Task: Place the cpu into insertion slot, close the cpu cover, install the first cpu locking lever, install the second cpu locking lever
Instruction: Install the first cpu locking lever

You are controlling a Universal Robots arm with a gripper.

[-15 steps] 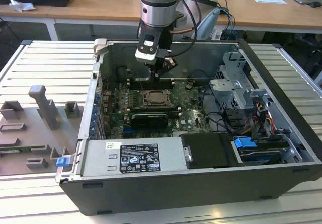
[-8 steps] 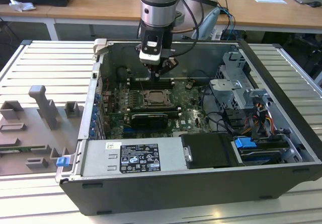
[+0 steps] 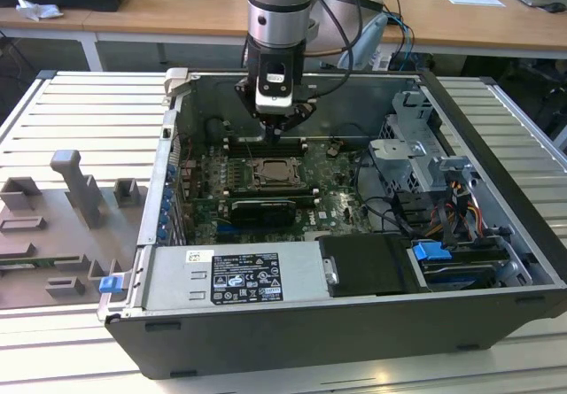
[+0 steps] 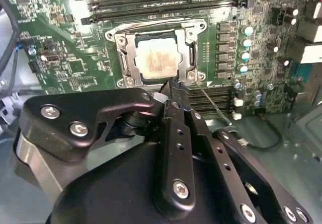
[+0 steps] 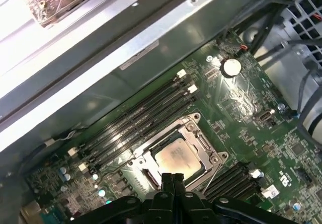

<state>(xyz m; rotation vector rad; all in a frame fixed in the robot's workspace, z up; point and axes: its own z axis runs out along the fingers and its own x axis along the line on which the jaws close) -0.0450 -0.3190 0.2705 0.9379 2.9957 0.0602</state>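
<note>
Gripper: the arm's gripper (image 3: 276, 131) hung tips-down inside the open computer case (image 3: 496, 159). Its fingers were pressed together with nothing between them, and in both wrist views the two tips met in a thin seam (image 5: 173, 177).
Why closed: judged a pushing stance. Joined tips make one narrow point, better suited to nudging thin metal parts than to carrying a chip.
Cpu: the cpu (image 4: 157, 60) lay flat just beyond the fingertips, pale face up, seated in the insertion slot (image 4: 183, 58) and apart from the gripper.
Cpu cover: the cpu cover (image 4: 125, 58) lay down over the socket with its window framing the chip. Placing the chip and closing the cover therefore looked done.
Locking lever: a thin metal rod (image 4: 214, 103) ran from the socket corner nearest the tips out over the board. It looked like a lever not yet latched, though I could not tell for certain.
Further out: long black memory slots (image 4: 161, 2) flanked the socket on the green motherboard (image 4: 65, 68).
Exterior view adds: the gripper stood above the board, clear of the socket. A labelled power supply (image 3: 235, 274) sat at the case's near edge, and a grey parts tray (image 3: 53, 226) lay outside the case on the exterior view's left.
Wrist views add: the chip's face, the cover frame and the rod, all close to the fingertips.
</note>
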